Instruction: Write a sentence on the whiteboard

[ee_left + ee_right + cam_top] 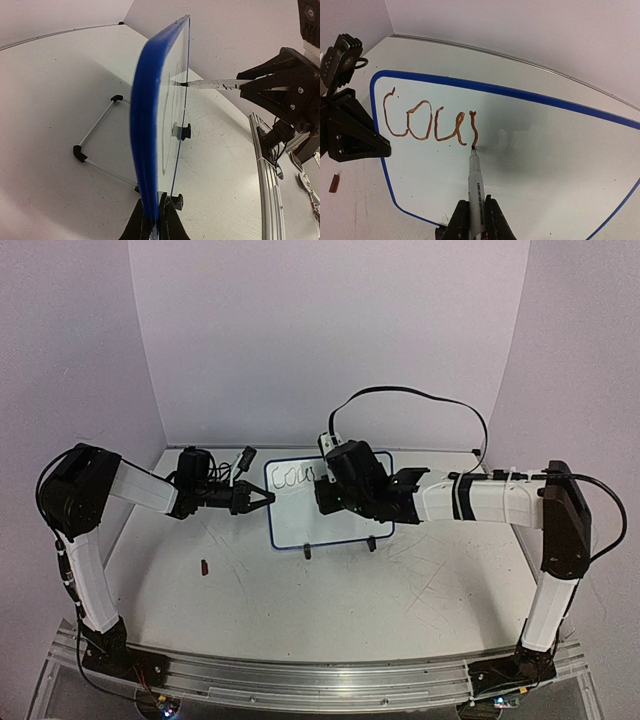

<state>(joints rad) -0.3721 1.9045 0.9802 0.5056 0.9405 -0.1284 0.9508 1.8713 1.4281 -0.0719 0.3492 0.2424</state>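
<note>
The whiteboard [545, 165] shows the sentence [430, 122] begun, marker [476, 185] tip touching.

Pale lilac walls [330, 330] — scuffed white table [400, 590] (evenly lit).

The whiteboard [298, 518] stands propped mid-table. Its left edge is taken: the left gripper [260, 498] clamps the frame there. Before its right half hangs the right gripper [325, 495], closed around a marker [474, 175] whose tip is on the face, and a cable [420, 392] arches above that side. Behind it a wire stand [97, 131] juts over the table [420, 590]. Two black feet [308, 552] sit at its bottom edge. A small red piece [204, 566] lies left of its front. The rest of the table before it lies open.
</note>
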